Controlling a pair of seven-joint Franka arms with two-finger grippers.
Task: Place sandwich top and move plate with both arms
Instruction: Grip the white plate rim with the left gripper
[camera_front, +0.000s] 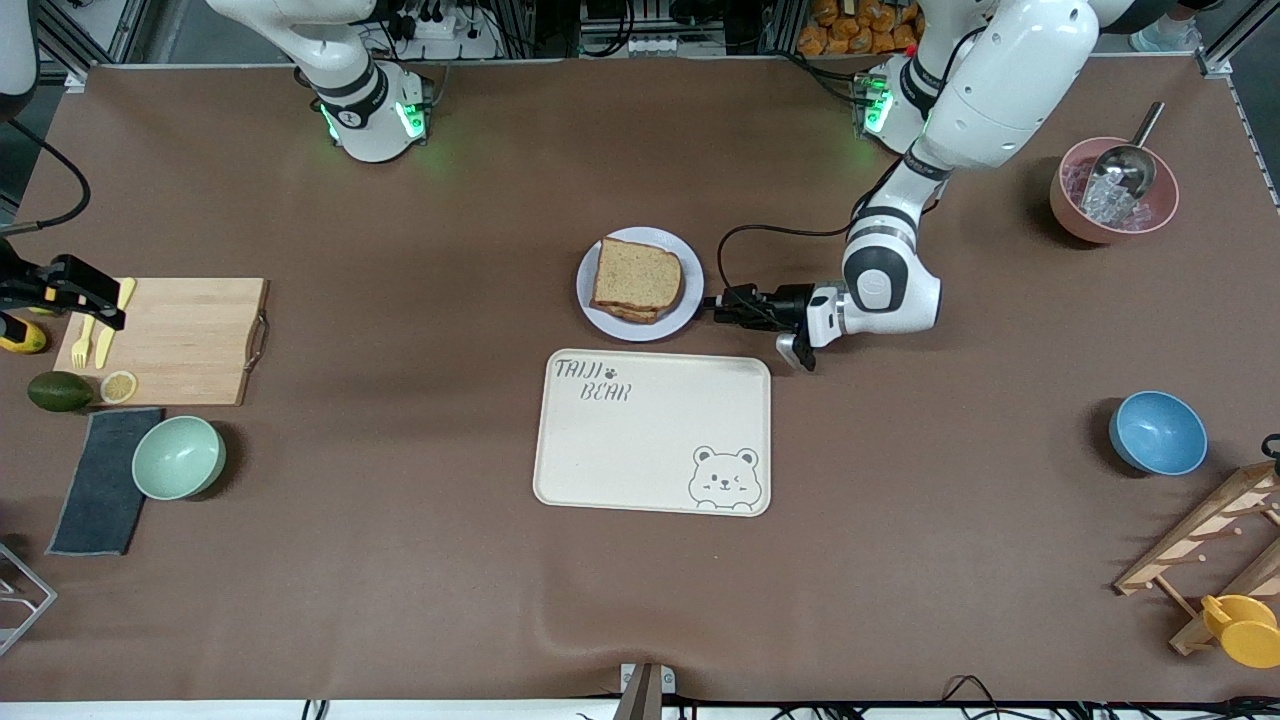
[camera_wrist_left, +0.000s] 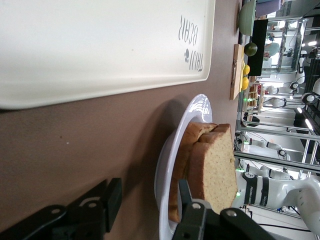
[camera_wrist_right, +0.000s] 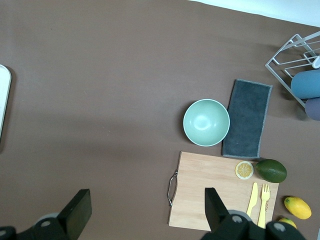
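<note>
though low, left hand (camera_front: 716, 305) beside plate (camera_front: 689, 307)

The left gripper (camera_wrist_left: 150, 212) sits low at the rim of the small round pale lavender-white plate (camera_wrist_left: 167, 165), one black finger (camera_wrist_left: 112, 200) under the rim and one above it, beside the stacked light-brown wholemeal bread slices (camera_wrist_left: 212, 167), with the cream rectangular tray (camera_wrist_left: 100, 45) lettered "TAIJI BEAR" near.
</note>
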